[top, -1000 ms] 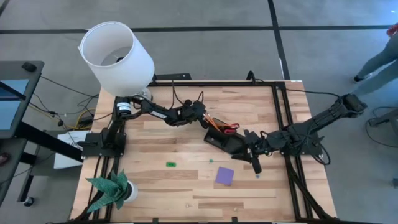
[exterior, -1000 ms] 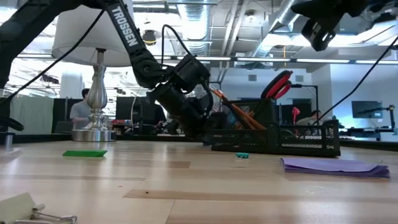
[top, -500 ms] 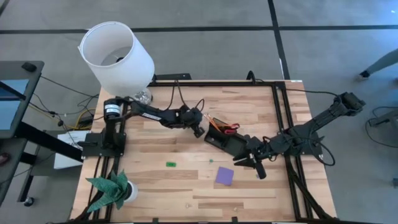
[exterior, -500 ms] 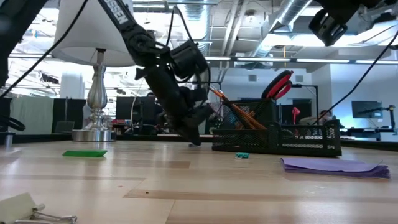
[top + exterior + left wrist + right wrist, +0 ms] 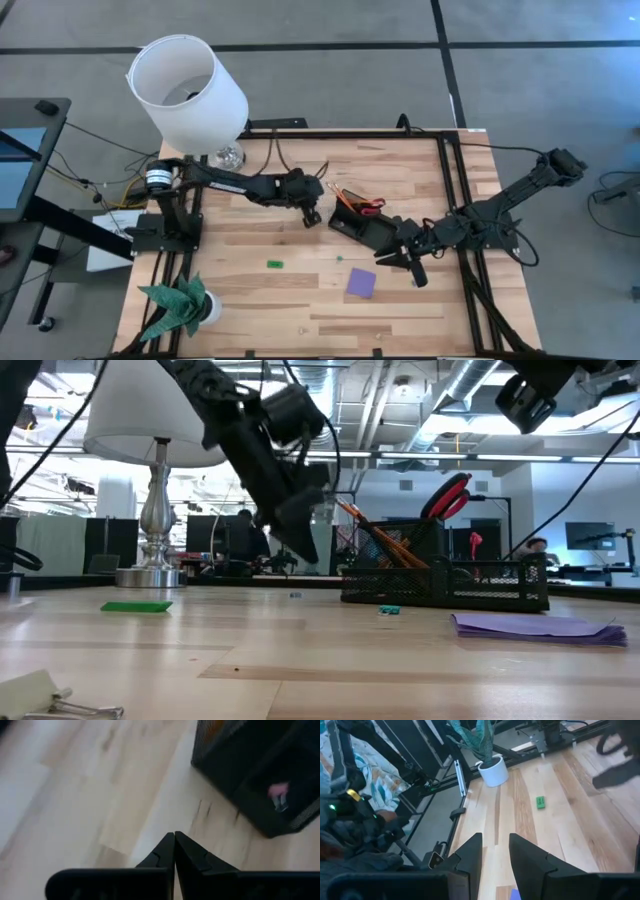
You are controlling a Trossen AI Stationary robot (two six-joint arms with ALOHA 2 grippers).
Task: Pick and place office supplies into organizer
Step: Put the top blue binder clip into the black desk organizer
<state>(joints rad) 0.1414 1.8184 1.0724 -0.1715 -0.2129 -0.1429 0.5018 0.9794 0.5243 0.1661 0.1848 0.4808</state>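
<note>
The main risk sits at the right gripper (image 5: 418, 272): it hangs above the desk (image 5: 260, 300) with the purple pad (image 5: 361, 282) just beside and below its fingers (image 5: 470, 852), and a pad that flat gives thin edges to grip, so a descent set slightly off could push it along the wood or pinch only a few sheets. The organizer (image 5: 372, 228) lies close on the fingers' far side, so a wide swing could knock it and spill the scissors (image 5: 447, 495) and pencils (image 5: 372, 538) standing in its tall back section. The right fingers are parted by a narrow gap and carry nothing. The left gripper (image 5: 311, 215) hangs off the desk just beside the organizer's near end, its fingers (image 5: 167, 851) pressed together tip to tip with nothing between them; lowered blindly, it could clip the tray's wall. The green piece (image 5: 274, 264) lies well apart from both pairs of fingers, on open wood, and a tiny teal bit (image 5: 389, 610) rests just before the organizer.
</note>
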